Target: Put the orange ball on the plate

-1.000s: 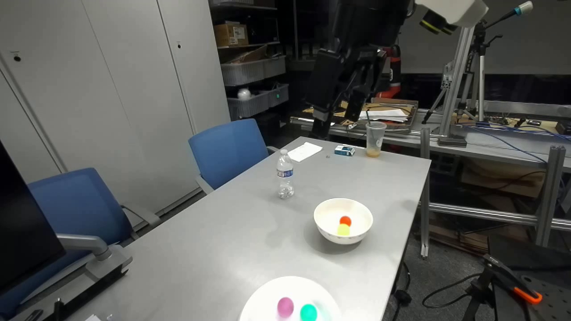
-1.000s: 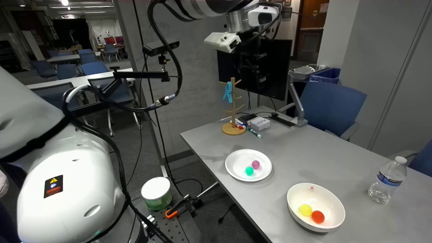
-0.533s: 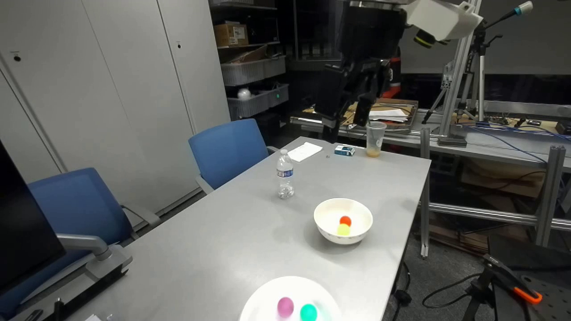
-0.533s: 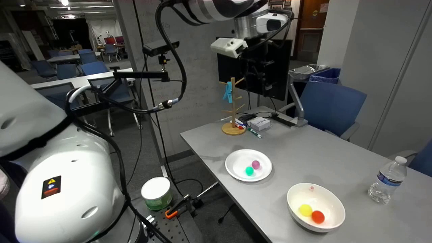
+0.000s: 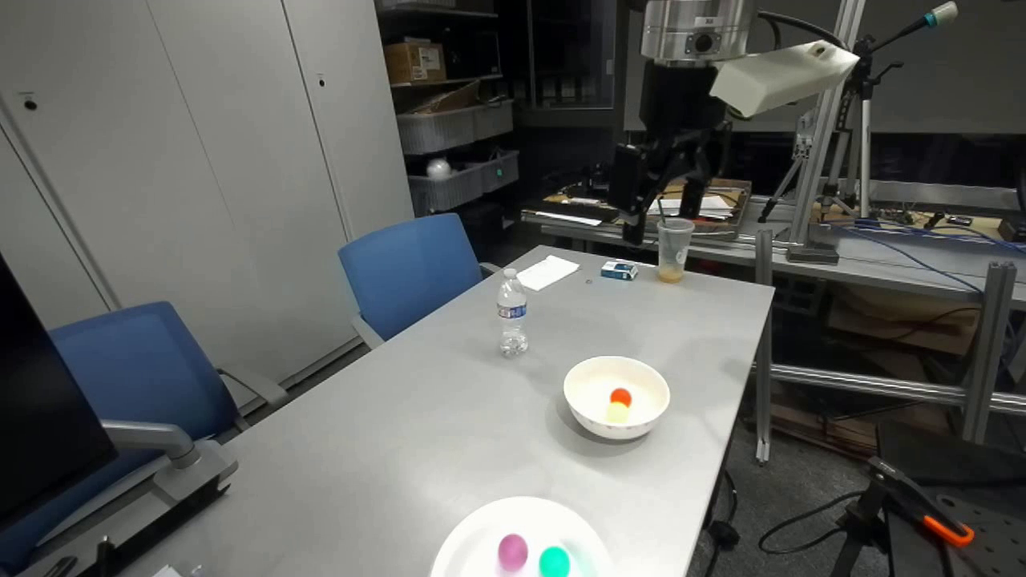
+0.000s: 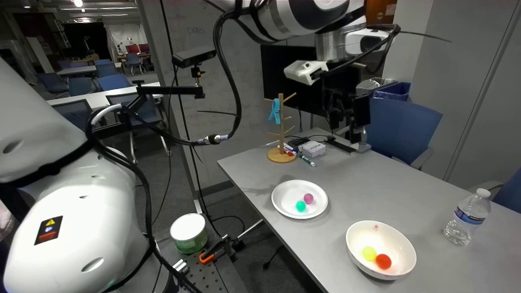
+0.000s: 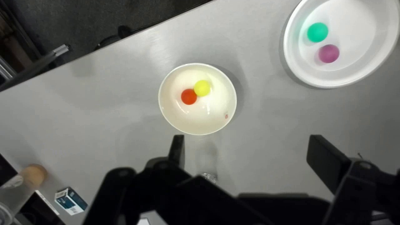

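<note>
The black two-fingered gripper [image 7: 248, 147] hangs with its fingers [image 7: 326, 162] spread wide. In the wrist view, beyond the left-hand finger, the small orange-red ball [image 7: 187, 97] lies in the round white bowl [image 7: 200, 123], touching a yellow ball [image 7: 203, 87]; beyond the right-hand finger sits the shallow round white plate [image 7: 362, 34].

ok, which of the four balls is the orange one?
The orange ball, inside the white bowl: the only orange-red one. Beside it is the yellow ball; the pink ball and green ball are on the plate.
</note>
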Controlling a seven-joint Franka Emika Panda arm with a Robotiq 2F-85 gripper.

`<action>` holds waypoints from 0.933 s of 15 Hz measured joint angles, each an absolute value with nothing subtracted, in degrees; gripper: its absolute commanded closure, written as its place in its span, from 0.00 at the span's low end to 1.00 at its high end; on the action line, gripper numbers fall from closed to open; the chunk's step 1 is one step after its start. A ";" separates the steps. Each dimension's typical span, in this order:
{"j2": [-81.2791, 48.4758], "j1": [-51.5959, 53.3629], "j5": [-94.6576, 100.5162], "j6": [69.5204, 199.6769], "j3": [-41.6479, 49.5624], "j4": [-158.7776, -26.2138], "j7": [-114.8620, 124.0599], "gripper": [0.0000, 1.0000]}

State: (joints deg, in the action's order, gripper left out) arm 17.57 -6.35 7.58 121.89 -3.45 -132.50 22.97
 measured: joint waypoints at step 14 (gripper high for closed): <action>13.88 -7.83 13.82 123.61 -2.77 -133.16 39.18 0.00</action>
